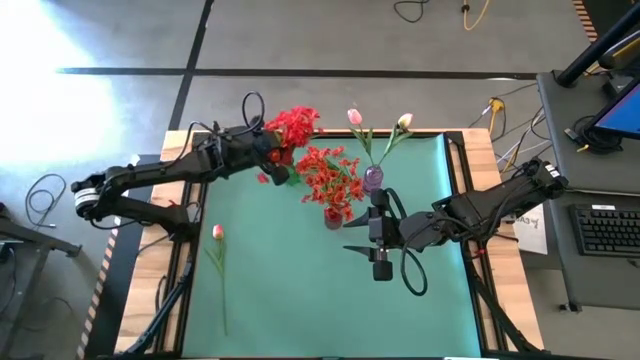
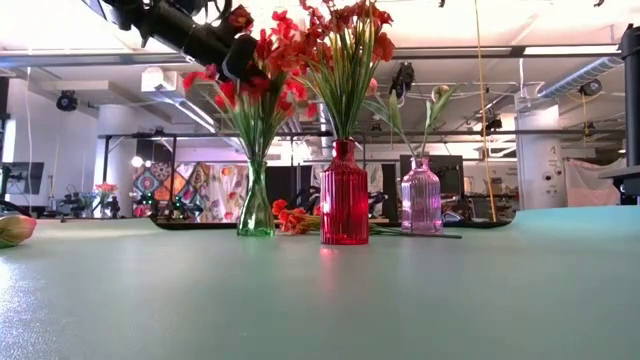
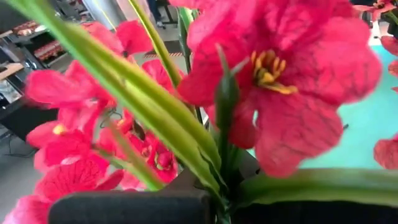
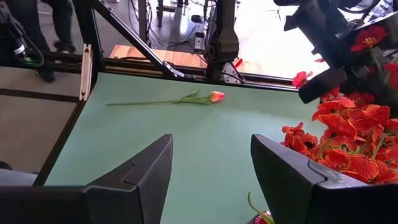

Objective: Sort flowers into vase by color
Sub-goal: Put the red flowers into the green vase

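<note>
Green matting (image 1: 300, 300) is left largely bare toward the near edge — three vases are grouped at its far side. Red flowers (image 1: 292, 127) are clamped in the closed left gripper (image 1: 268, 148) above the green vase. One pink tulip (image 1: 217, 232) lies apart; the right gripper (image 1: 381, 247) is held open mid-table.

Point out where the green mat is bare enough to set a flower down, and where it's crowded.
Bare: the near half of the green mat, between the lone pink tulip and the right gripper, which hangs open. Crowded: the far edge, where the green vase, red vase, pink vase and left gripper cluster.
</note>
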### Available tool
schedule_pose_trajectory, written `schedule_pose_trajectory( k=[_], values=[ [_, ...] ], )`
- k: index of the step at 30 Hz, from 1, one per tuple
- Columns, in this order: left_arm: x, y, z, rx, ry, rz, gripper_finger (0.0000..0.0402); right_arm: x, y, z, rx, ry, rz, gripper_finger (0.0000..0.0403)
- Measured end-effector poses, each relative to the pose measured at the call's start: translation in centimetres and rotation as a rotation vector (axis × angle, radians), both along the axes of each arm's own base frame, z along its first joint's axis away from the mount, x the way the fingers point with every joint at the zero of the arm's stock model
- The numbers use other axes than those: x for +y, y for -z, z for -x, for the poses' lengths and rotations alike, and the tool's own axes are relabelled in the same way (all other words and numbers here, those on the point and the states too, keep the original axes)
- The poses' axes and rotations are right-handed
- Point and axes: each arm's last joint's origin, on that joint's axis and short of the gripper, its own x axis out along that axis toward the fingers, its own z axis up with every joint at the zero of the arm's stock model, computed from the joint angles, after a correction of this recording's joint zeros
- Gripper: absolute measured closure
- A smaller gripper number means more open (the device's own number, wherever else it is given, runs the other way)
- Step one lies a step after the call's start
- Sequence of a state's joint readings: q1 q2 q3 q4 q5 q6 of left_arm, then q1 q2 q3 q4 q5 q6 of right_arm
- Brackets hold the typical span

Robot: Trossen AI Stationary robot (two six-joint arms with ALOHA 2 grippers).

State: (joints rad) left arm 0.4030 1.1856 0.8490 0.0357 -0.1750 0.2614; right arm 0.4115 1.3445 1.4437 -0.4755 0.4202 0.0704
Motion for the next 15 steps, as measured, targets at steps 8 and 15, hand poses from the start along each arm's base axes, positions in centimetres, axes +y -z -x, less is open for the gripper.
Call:
schedule_pose_trajectory(
  k=[8, 15],
  values=[
    [0.06, 0.13, -0.06, 0.002, -0.004, 0.009, 0.0401, 0.00, 0.00, 0.00, 0.000, 0.000, 0.000, 0.0193],
    [0.02, -0.09, 0.03, -0.007, -0.005, 0.005, 0.0401, 0.01, 0.00, 0.00, 0.000, 0.000, 0.000, 0.0193]
  ],
)
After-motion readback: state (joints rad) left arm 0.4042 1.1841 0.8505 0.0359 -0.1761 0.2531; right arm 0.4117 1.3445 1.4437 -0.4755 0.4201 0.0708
